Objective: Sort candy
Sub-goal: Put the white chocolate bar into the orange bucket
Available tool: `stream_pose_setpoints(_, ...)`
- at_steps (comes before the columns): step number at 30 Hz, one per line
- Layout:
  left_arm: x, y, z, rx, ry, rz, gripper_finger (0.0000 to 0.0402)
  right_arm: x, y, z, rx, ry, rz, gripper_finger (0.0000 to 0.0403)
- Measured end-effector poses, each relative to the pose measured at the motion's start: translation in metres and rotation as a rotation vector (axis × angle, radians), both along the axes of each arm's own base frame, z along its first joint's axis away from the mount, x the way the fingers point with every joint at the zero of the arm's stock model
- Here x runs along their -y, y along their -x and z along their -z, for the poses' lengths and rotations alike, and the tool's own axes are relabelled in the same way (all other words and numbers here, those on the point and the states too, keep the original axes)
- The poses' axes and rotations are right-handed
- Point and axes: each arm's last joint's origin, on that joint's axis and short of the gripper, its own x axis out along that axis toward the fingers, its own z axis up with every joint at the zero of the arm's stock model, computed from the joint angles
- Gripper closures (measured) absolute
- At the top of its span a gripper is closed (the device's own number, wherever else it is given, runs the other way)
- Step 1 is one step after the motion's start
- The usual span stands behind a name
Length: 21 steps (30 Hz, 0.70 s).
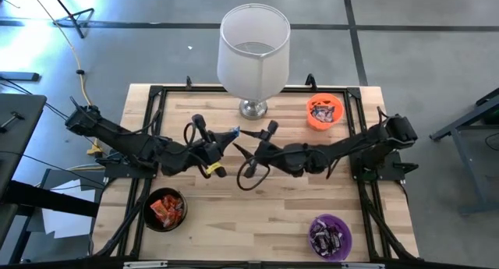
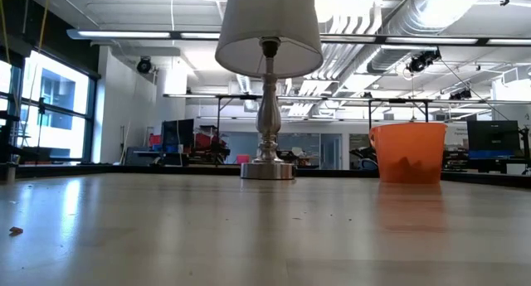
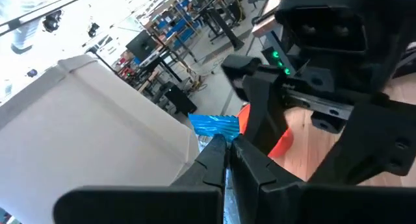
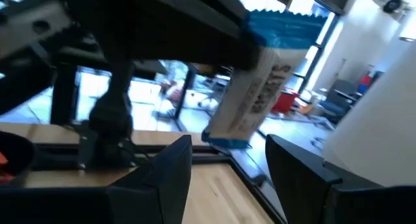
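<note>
**Holding one candy mid-air between the arms**

I have the left gripper (image 1: 226, 138) pinched shut on a blue-white candy (image 1: 233, 132) above mid-table, before the lamp (image 1: 253, 54). My right gripper (image 1: 251, 142), fingers spread and empty, faces it just beside.

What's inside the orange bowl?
The orange bowl near the lamp holds wrapped candy, some wrappers pale and some blue. Whatever lies underneath that top layer is covered.

Two dark jointed arms (image 1: 140, 148), looped black cables, what may be a green light.
</note>
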Motion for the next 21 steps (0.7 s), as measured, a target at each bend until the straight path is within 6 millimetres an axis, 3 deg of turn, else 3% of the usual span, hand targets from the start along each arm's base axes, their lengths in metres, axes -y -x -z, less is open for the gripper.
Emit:
stream_pose_setpoints(13,0.002,-0.003,-0.001,0.012,-0.003,0.033,0.0402,0.026,-0.008,-0.003,0.047,-0.02,-0.08,0.021)
stream_pose_setpoints(21,0.003,-0.003,0.0,0.01,0.009,0.092,0.0402,0.032,-0.01,-0.005,0.08,-0.038,-0.186,0.021)
